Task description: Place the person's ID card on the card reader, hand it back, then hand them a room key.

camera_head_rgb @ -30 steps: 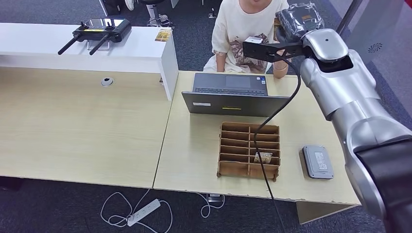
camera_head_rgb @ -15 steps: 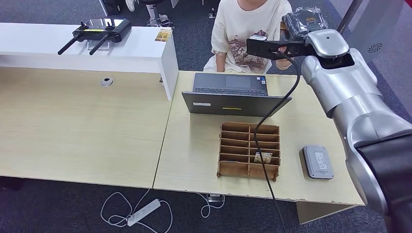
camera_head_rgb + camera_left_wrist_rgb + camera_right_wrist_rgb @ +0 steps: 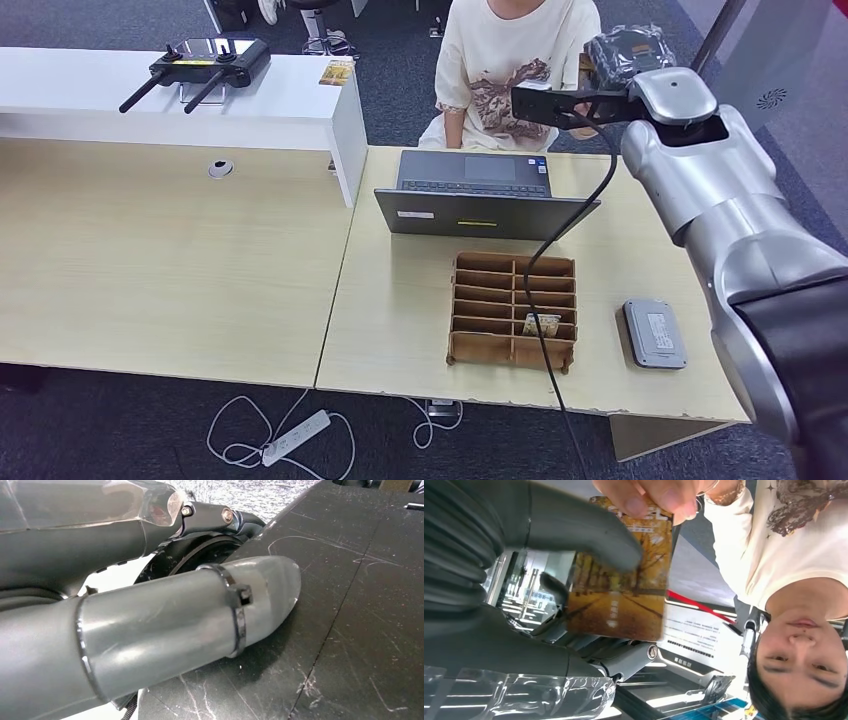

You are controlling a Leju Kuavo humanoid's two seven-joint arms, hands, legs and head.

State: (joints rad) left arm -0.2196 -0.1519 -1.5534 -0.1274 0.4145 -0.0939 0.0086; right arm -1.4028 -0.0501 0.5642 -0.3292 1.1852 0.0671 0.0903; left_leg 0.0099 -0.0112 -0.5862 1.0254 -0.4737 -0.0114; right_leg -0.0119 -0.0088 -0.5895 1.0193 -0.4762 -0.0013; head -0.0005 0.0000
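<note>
Right hand [image 3: 524, 535] raised toward the person [image 3: 505, 60], thumb and fingers [image 3: 555, 587] pinching a card [image 3: 621, 587] (autumn-tree print), also gripped by the person's hand [image 3: 659, 495]. Left hand's fingers: cannot tell.

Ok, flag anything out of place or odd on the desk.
Nothing damaged or spilled. One oddity: the right arm's black cable drapes across the wooden organiser and over the desk edge, where it could snag.

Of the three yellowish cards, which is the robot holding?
The card between the right hand and the person's fingers, not those in the organizer or on the white shelf.
</note>
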